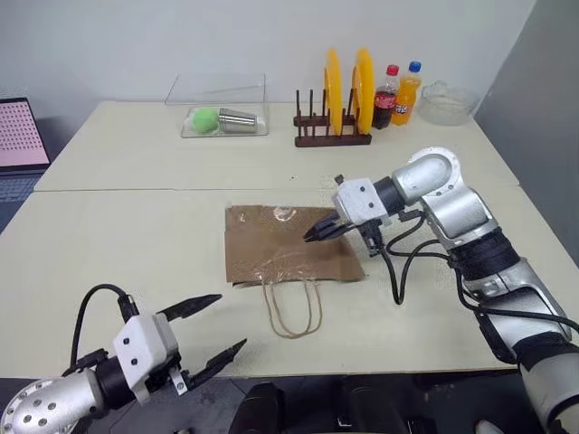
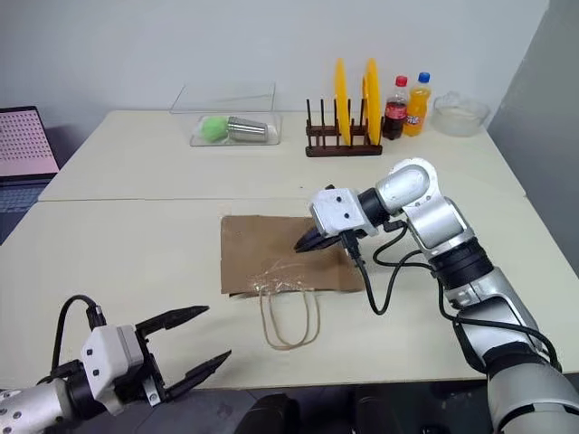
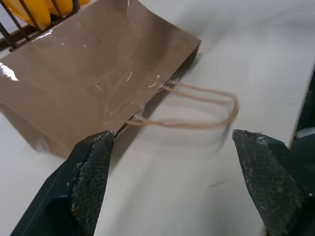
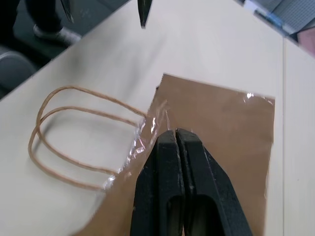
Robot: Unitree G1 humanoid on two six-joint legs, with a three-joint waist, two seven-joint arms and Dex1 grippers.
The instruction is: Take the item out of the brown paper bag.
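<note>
Here the creased brown kraft paper bag lies flat on the cream tabletop, midway between its near and far edges, with its two beige cord loop handles trailing toward the near edge. The right hand hovers over the bag's right half, fingers pressed together and gripping nothing. The left hand hangs at the near edge, fingers spread wide, empty.

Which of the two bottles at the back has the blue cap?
The orange soda bottle, the one farther from the yellow plates. The dark cola bottle beside it has a red cap.
</note>
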